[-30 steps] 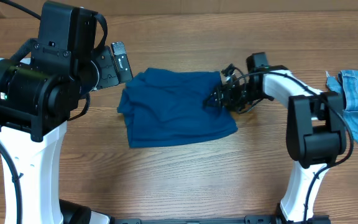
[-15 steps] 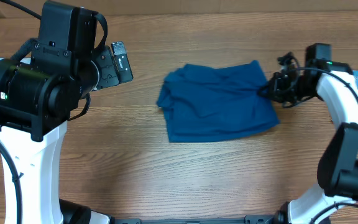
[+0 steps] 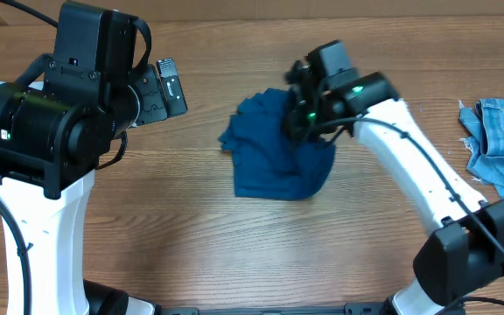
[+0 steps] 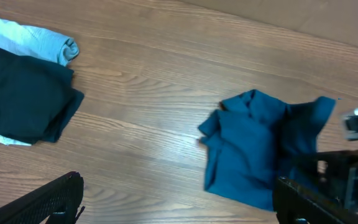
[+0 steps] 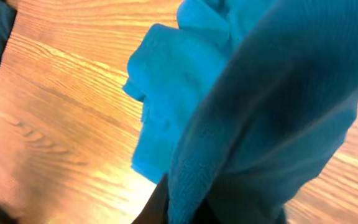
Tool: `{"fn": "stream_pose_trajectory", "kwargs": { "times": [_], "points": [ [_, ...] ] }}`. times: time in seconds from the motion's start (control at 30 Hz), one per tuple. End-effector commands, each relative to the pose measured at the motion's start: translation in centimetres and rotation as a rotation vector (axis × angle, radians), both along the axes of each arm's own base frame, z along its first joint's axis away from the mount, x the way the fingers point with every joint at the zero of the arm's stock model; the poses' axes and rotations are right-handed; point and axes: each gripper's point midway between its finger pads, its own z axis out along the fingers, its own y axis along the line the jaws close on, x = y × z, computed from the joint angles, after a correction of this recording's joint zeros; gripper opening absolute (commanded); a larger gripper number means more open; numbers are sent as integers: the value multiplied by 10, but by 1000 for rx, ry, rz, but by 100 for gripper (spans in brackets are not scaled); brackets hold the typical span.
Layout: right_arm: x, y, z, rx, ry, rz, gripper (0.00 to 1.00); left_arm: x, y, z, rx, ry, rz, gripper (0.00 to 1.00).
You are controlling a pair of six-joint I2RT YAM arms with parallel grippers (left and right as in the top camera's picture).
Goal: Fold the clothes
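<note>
A: Fold status?

B: Judged early. At the left of the wooden desk the left gripper is parked with its jaws spread wide, and nothing is held or touched by it. The large royal-blue knit polo shirt is found at desk centre, bunched rather than flat. Its right part appears to be drawn up and over the middle by the right gripper, which is clamped tight on the fabric. Lifting is judged to be under way, with no fold made yet. No neat rectangle is seen, so laying down, flattening and folds are judged left to do.

A: Other items?

B: In the left wrist view a near-black folded garment is seen at far left, laid on a pale grey cloth, well apart from the shirt. At the far right of the overhead view a light-blue frayed denim piece is cut off by the frame edge. Neither is touched.

A: What can't be made out?

B: Collar, placket and sleeves cannot be picked out in the bunching. The right wrist view is filled with blurred blue fabric and the fingers are covered, so how much cloth is pinched cannot be told. Layer count is not readable. Much of the desk's left is blocked by the left arm's body.
</note>
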Motion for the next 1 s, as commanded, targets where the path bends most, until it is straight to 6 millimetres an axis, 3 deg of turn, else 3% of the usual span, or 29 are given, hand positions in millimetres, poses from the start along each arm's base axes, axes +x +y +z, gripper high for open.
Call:
{"fn": "stream_pose_trajectory", "kwargs": {
  "times": [0.0, 0.1, 0.13, 0.17, 0.4, 0.47, 0.53, 0.57, 0.6, 0.63, 0.73, 0.83, 0.97],
  "points": [
    [7, 32, -19, -13, 2, -21, 4, 3, 3, 0, 18, -2, 7, 100],
    [9, 55, -75, -42, 85, -12, 4, 3, 3, 0, 18, -2, 7, 100],
    [5, 53, -91, -66, 125, -14, 4, 3, 3, 0, 18, -1, 7, 100],
    [2, 51, -95, -81, 145, -14, 4, 3, 3, 0, 18, -2, 7, 100],
    [-1, 59, -81, -28, 143, 3, 4, 3, 3, 0, 18, -2, 7, 100],
    [5, 51, -57, -8, 98, -15, 4, 3, 3, 0, 18, -1, 7, 100],
    [12, 31, -20, -4, 15, -63, 4, 3, 3, 0, 18, -2, 7, 100],
    [17, 13, -2, -18, -29, -107, 4, 3, 3, 0, 18, -2, 7, 100],
    [24, -21, 16, -51, -69, -186, 4, 3, 3, 0, 18, -2, 7, 100],
    [28, -45, 20, -80, -68, -242, 4, 3, 3, 0, 18, -1, 7, 100],
    [32, -112, 5, -147, 11, -338, 4, 3, 3, 0, 17, -1, 8, 100],
    [30, -143, 1, -196, 34, -360, 4, 1, -9, -2, -51, 13, -19, 100],
    [25, -161, -2, -212, 63, -381, 4, 10, -20, 4, -113, -20, -30, 100]
  ]
}}
